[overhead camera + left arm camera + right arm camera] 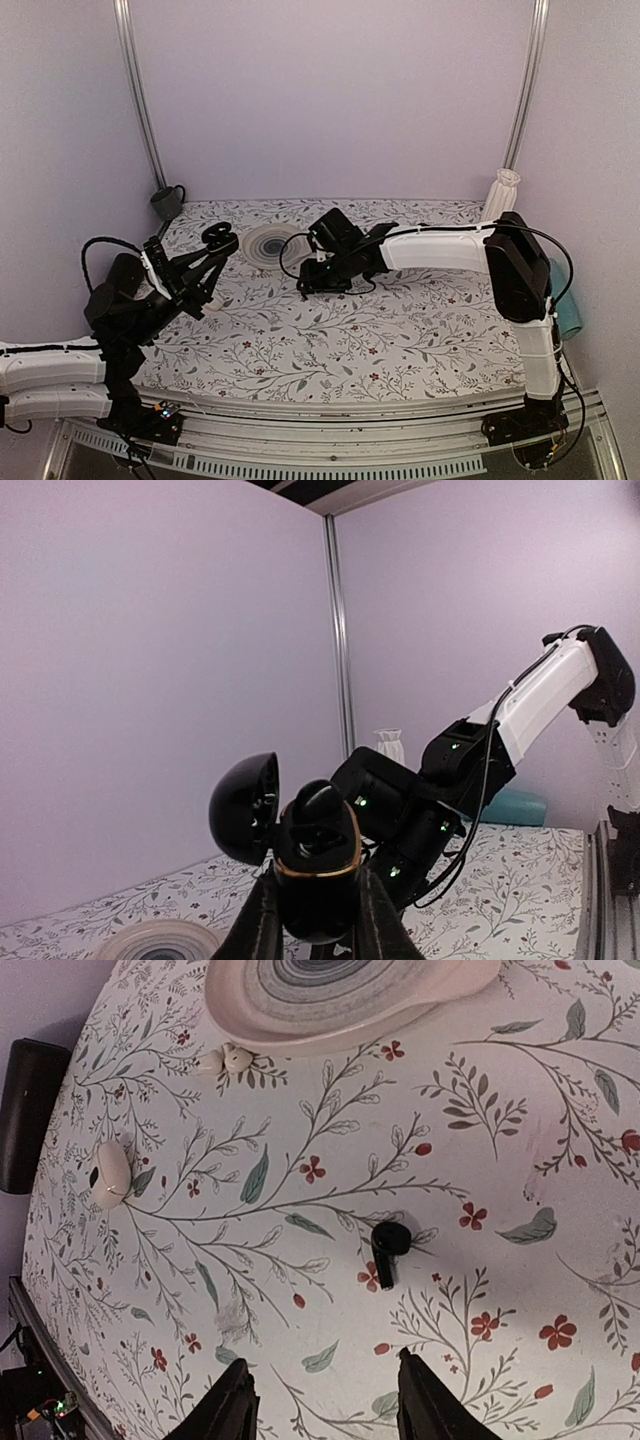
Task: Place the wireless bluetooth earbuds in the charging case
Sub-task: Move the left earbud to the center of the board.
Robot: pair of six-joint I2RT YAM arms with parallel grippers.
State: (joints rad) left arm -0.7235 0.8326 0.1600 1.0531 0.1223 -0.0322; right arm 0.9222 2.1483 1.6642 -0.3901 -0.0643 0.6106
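- Black and glossy, charging case (219, 236) clamped in lifted left gripper (213, 244); striped plate (268, 244) just right of it, right gripper (308, 284) low beyond that.
- Left wrist: pinched at its base between both fingers (262, 920), lid open to their left, seated earbud (320, 800) inside; right arm (540, 695) close behind.
- Right wrist: fingers (230, 1405) spread, loose earbud (388, 1245) on floral cloth (520, 1160) just ahead between them; white oval case (110, 1173) far ahead-left, white buds (228, 1058) beside plate rim.

We see the black charging case (315, 875) in the left gripper (316, 920), lid open, one earbud (320, 803) inside, the other earbud (388, 1245) lying on the bench (300, 1290).
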